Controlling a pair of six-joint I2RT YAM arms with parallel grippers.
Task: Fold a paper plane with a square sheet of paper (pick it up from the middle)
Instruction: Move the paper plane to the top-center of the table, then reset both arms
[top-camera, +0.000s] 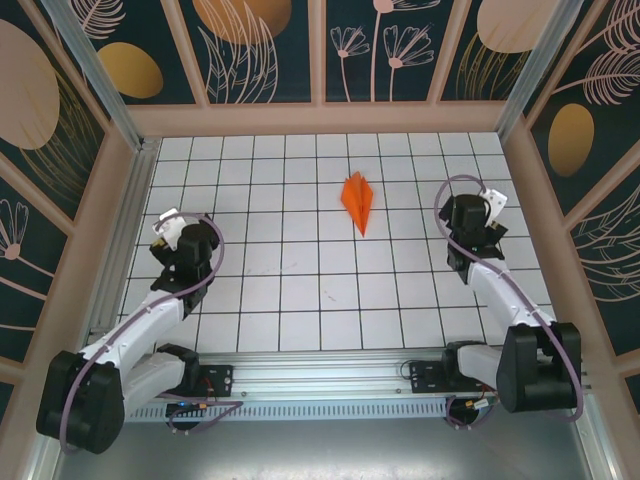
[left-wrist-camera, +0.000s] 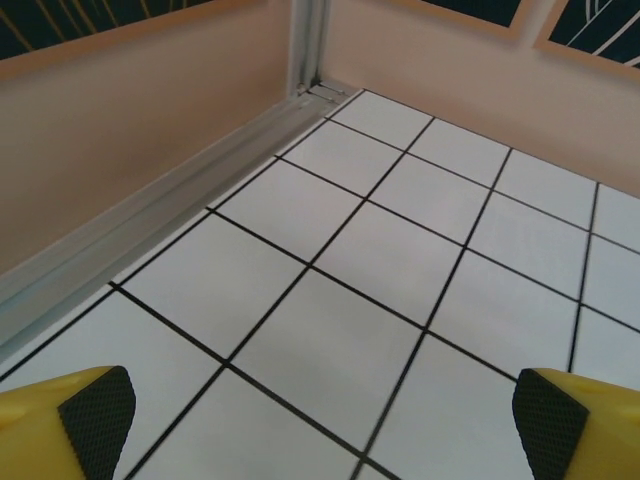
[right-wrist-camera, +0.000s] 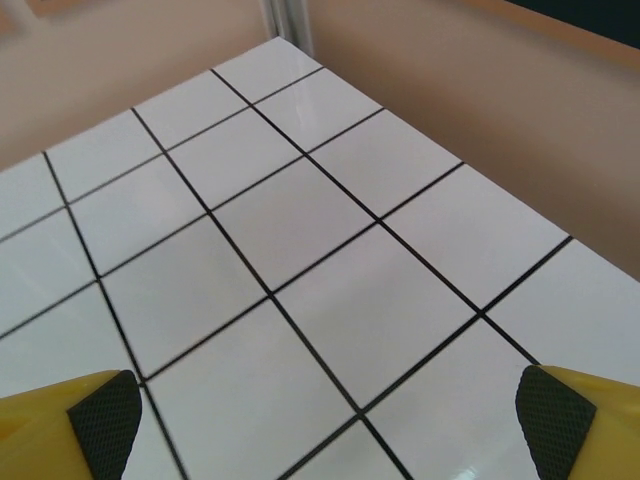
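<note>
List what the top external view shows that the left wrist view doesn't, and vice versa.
Top external: the paper plane lying on the tiles past centre, and the right claw apart from it. Left wrist: a close look at the black pads of the left claw, spread wide over bare tiles. Both: the white gridded table and the metal rail along the left wall.

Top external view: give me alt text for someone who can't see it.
A folded orange paper plane lies alone on the white gridded table. The left gripper and right gripper sit well clear of it, one at each side.
</note>
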